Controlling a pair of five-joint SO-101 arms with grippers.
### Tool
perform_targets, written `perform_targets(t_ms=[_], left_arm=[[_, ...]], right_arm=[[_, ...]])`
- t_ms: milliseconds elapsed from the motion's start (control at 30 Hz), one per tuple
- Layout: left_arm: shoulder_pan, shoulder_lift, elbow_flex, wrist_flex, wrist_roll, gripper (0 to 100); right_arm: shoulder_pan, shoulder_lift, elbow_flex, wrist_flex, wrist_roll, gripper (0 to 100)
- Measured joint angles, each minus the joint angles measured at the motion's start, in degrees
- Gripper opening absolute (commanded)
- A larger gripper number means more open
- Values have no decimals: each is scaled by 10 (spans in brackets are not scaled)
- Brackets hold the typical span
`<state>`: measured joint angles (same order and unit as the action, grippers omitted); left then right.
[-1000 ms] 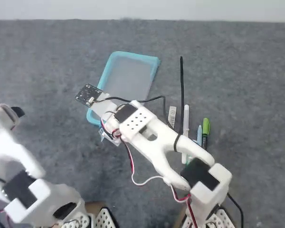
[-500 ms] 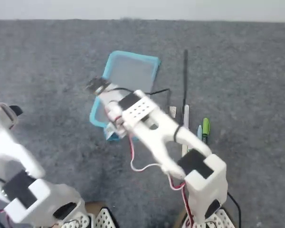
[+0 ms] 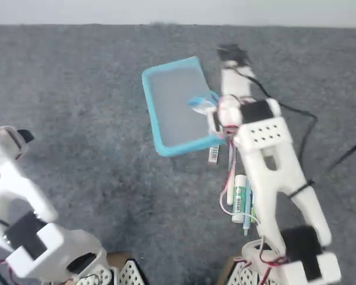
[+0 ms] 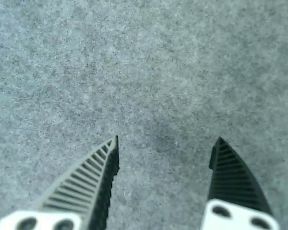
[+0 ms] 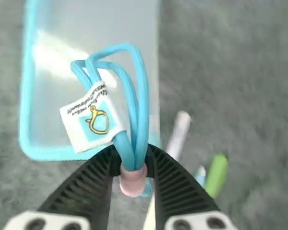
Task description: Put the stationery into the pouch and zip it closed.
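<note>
The pouch (image 3: 177,107) is translucent with a blue rim and lies flat on the grey carpet, slightly turned. My right gripper (image 3: 215,114) is at its right edge, shut on the pouch's blue cord loop (image 5: 130,100), just above a pink bead (image 5: 133,179). A white tag (image 5: 90,120) hangs on the cord. Pens (image 3: 242,200) lie beneath my right arm; a white pen (image 5: 175,130) and a green marker (image 5: 216,173) are among them, on the near side of the pouch (image 5: 86,43). My left gripper (image 4: 167,143) is open over bare carpet at the far left (image 3: 19,140).
A small barcode label (image 3: 213,154) lies just below the pouch's near corner. A black cable (image 3: 302,127) trails to the right of my right arm. Grey carpet (image 3: 83,89) covers the table, and both arm bases stand at the near edge.
My right arm has swung to the right, pulling the pouch by its cord rightward and turning it. The pens now lie under that arm. The left arm has barely moved.
</note>
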<state>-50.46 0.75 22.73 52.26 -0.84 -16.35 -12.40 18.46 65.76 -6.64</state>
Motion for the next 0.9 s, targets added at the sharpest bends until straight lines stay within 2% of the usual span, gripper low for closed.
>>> perform_targets(t_ms=[100, 167, 367, 533, 633, 900], left_arm=[[0, 0, 0, 0, 0, 294], [0, 0, 0, 0, 0, 294], [0, 0, 0, 0, 0, 294], [0, 0, 0, 0, 0, 294], [0, 0, 0, 0, 0, 294], [14, 1, 0, 17, 0, 294]], right_arm=[[29, -18, 80, -25, -12, 230], [32, -26, 111, -26, -15, 290], [47, -55, 122, -18, -12, 275], [50, -94, 122, -4, 45, 274], [34, -120, 122, -4, 147, 274], [33, -113, 125, 28, 602, 274]])
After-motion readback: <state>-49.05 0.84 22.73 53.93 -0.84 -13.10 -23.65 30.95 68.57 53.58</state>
